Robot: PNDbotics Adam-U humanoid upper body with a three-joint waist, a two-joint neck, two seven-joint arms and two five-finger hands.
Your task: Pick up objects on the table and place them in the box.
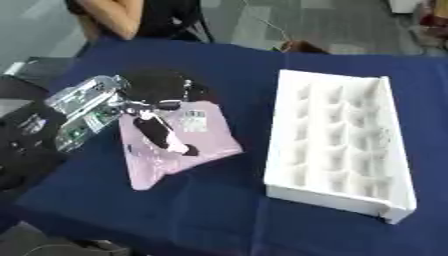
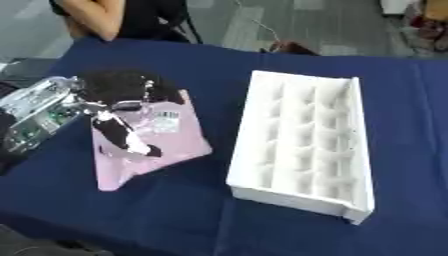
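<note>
Table (image 1: 219, 65) draped in dark blue cloth fills the view. On its right half sits a white moulded box (image 1: 337, 145) with rows of small compartments, nothing visible inside them. To the left lies a flat pale pink plastic pouch (image 1: 179, 147) with a small printed label, well apart from the box. The robot's left hand (image 1: 157, 117), black with silver joints, comes in from the left over the pouch's upper part, fingers (image 1: 166, 137) stretched down across it. Whether they pinch the pouch, I cannot tell.
</note>
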